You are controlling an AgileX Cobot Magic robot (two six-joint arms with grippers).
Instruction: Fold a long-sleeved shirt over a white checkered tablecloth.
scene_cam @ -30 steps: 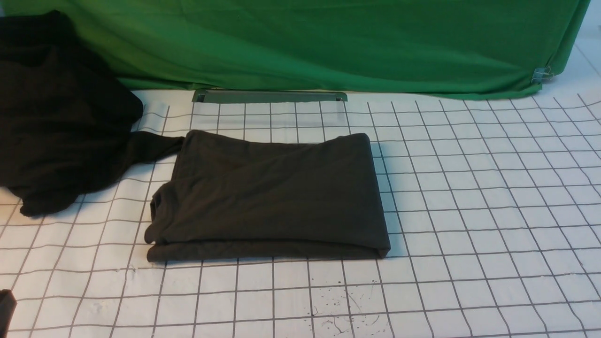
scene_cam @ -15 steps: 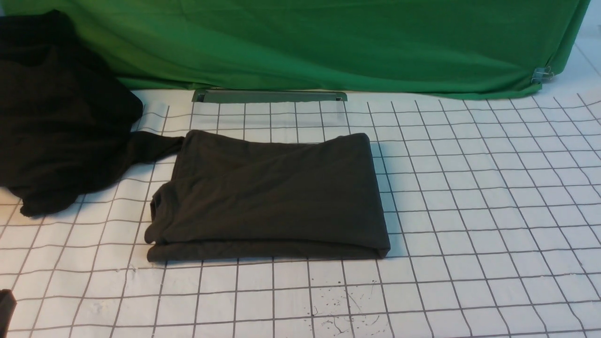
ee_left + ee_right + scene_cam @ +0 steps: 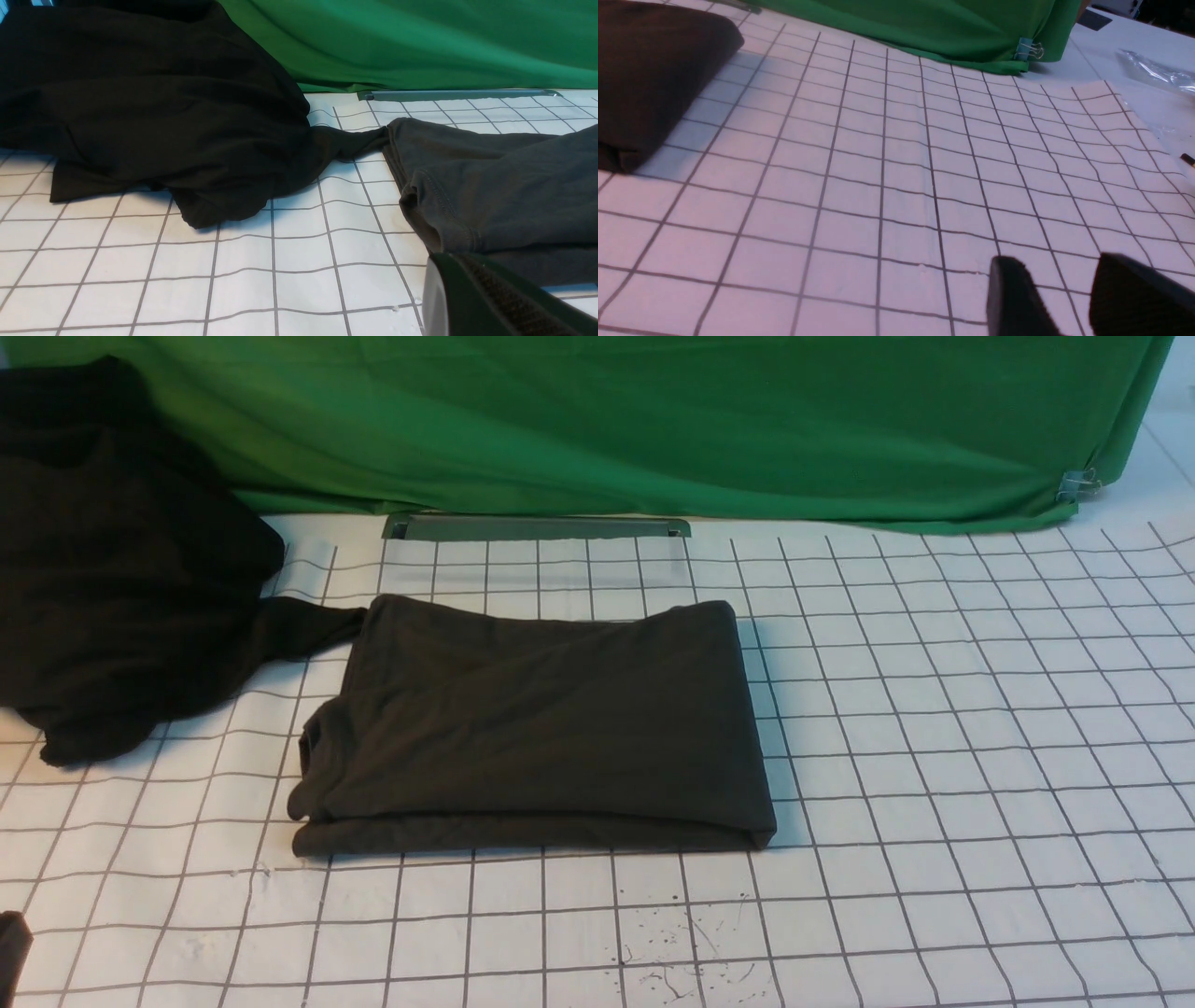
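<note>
Clearly apart, the folded long-sleeved shirt [image 3: 654, 79] lies from the parted right gripper [image 3: 1069, 298].

Bright even light, soft short shadows, sharp focus, pinkish right-wrist tint

- A plain green cloth [image 3: 653, 420] hangs as a backdrop across the far side of the worktop, its lower edge creased and resting on the surface.
- A binder clip [image 3: 1075, 483] pinches the backdrop's far right corner.
- A flat grey-green bar [image 3: 536, 527] lies along the foot of the backdrop.
- Bare white worktop [image 3: 1106, 51] shows beyond the clip, with crinkled clear plastic [image 3: 1157, 72] on it.
- Light is even, shadows soft.
</note>
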